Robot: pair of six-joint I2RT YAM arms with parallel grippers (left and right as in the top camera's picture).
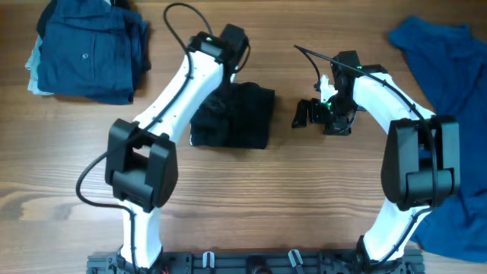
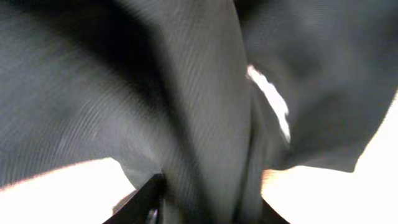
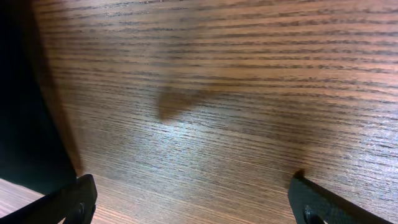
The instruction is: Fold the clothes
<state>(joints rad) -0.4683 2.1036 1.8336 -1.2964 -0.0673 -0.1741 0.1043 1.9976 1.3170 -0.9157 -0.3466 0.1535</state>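
Surface: a wooden table with straight brown grain, matte, running past every edge of the overhead view.

Overhead view: the black garment lies just left of centre, bunched into a rough rectangle with a crumpled left side and a squarer right edge. The left arm crosses its upper left corner and hides the left gripper from above. A folded navy pile with a small button sits at the far left corner, well apart. A loose blue garment spreads along the right edge, partly under the right arm. The right gripper sits low just beside the black garment's right edge, bare wood between them.

Left wrist view only: finely ribbed black cloth fills the frame, blurred, with a white label on one fold. A ridge of cloth runs down between the fingers, one finger showing dark at the bottom. Whether the jaws pinch that ridge or merely straddle it cannot be told.

Right wrist view only: both fingers stand wide apart over bare wood, nothing between them. A black mass lines the left border; its identity is unclear.

Open room: bare table in front of the black garment and between the arms.
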